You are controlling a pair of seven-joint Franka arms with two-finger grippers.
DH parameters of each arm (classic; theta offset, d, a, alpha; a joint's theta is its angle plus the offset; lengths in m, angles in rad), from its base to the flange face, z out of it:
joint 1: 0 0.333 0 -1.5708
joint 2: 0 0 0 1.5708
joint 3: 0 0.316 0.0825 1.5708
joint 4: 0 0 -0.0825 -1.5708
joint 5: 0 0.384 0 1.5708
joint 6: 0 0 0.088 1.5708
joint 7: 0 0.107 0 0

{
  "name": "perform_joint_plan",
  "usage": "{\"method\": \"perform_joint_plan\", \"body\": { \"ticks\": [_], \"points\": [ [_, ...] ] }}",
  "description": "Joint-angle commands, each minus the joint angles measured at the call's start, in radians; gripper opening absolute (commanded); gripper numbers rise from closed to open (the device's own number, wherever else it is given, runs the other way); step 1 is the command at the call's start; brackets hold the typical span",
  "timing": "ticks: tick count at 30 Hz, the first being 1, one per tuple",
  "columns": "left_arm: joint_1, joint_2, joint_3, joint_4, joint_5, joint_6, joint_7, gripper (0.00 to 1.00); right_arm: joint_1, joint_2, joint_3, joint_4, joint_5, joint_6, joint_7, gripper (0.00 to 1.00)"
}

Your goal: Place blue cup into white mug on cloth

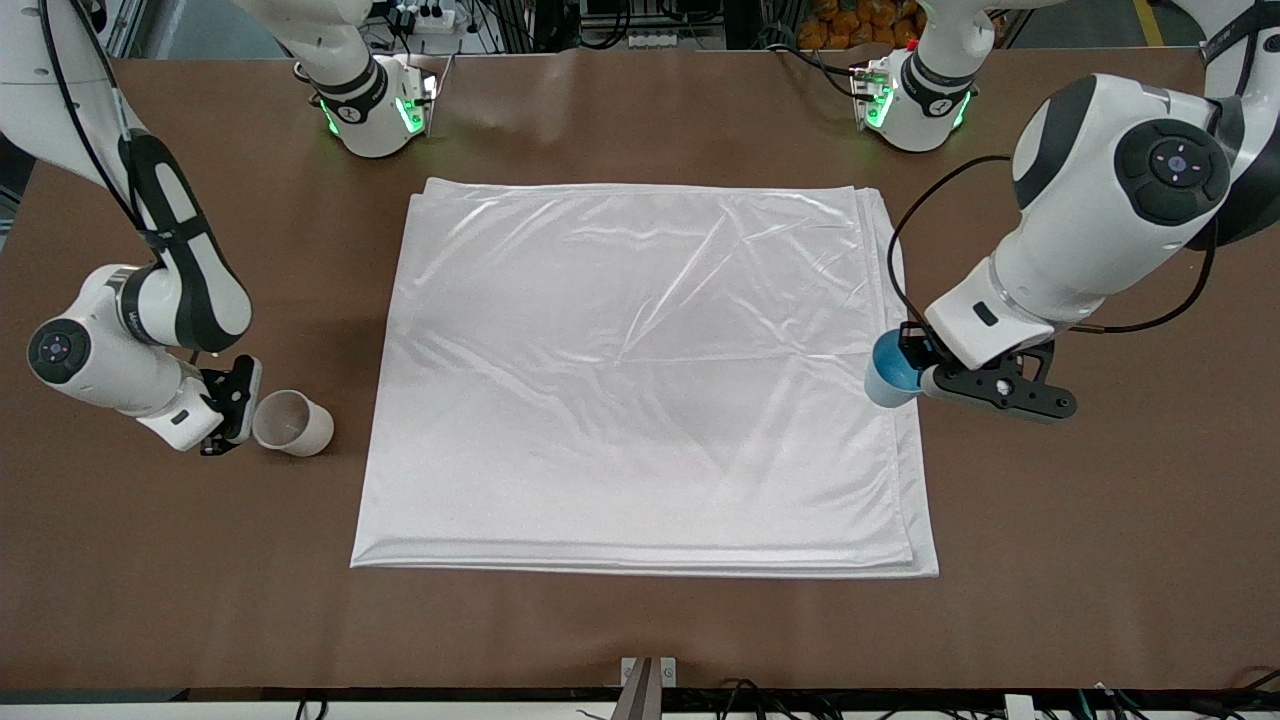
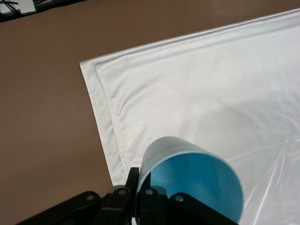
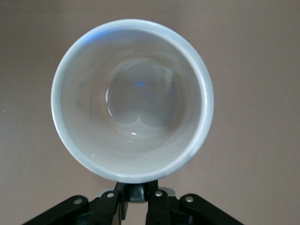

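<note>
Rims serve as the hold: left tool (image 1: 905, 365) clamps the light, stiff blue cup (image 1: 888, 372), right tool (image 1: 238, 400) the heavier, breakable white mug (image 1: 293, 423).

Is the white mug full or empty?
Empty: the right wrist view looks straight into the white mug, and its bare bottom shows.

Both arms: glossy white shells with black joint bands and round dark end caps bearing small button markings. Bases glow green. Black cable loops off the left arm's forearm. Left gripper (image 1: 905, 375) and right gripper (image 1: 243, 412): matte black linkage brackets, silver screws.
</note>
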Motion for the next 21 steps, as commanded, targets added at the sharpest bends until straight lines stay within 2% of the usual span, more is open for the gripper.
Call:
{"method": "perform_joint_plan", "body": {
  "ticks": [1,4,11,21],
  "points": [
    [0.001,-0.013,-0.041,0.034,-0.016,-0.047,-0.005,0.00,-0.012,-0.025,0.014,0.007,-0.002,0.001,-0.011,0.02],
    [0.000,-0.013,-0.059,0.035,-0.014,-0.049,-0.023,0.00,-0.006,-0.055,0.018,0.005,0.002,-0.002,-0.003,0.00],
    [-0.033,-0.013,-0.075,0.035,-0.010,-0.052,-0.111,0.00,0.002,-0.105,0.081,0.007,0.040,-0.040,0.014,0.00],
    [-0.092,-0.012,-0.075,0.035,-0.010,-0.052,-0.220,0.00,0.015,-0.125,0.205,0.008,0.040,-0.080,0.176,0.00]
  ]
}}
